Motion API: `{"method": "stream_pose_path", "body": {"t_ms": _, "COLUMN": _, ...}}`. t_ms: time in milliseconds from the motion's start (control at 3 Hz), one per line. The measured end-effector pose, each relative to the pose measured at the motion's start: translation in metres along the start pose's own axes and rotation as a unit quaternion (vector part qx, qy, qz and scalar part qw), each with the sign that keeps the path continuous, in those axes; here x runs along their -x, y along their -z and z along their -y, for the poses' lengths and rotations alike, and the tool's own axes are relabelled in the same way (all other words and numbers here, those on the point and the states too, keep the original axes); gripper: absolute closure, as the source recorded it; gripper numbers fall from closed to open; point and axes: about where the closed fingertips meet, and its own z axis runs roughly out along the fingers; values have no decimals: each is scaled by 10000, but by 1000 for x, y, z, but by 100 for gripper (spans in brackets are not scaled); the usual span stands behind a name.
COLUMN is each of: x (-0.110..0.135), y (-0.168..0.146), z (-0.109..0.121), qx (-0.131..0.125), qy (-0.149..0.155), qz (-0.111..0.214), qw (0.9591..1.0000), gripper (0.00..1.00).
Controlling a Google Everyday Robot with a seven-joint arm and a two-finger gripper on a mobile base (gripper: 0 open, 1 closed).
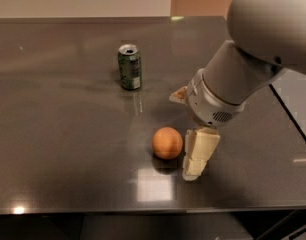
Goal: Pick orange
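The orange (167, 142) is round and evenly orange, and it rests on the dark table near the front middle. My gripper (185, 135) is low over the table just right of the orange, and it is open and empty. One cream finger (198, 153) stands right beside the orange's right side, almost touching it. The other finger (177, 95) shows behind, further back. The orange lies just left of the gap between them, not held.
A green soda can (129, 67) stands upright at the back, left of the arm. The big grey arm (243, 74) covers the right part of the dark glossy table (58, 134). The table's front edge runs well below the orange.
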Motion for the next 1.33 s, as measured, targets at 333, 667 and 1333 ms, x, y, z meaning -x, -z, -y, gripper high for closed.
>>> {"method": "stream_pose_path", "body": {"t_ms": 333, "x": 0, "y": -24, "z": 0, "qx": 103, "qy": -10, "qz": -78, "qw": 9999, "gripper": 0}}
{"method": "stream_pose_path", "body": {"t_ms": 667, "x": 4, "y": -33, "z": 0, "qx": 155, "qy": -15, "qz": -76, "qw": 9998, "gripper": 19}}
{"method": "stream_pose_path", "body": {"t_ms": 1333, "x": 7, "y": -27, "z": 7, "qx": 132, "qy": -124, "qz": 28, "qw": 9998, "gripper": 65}}
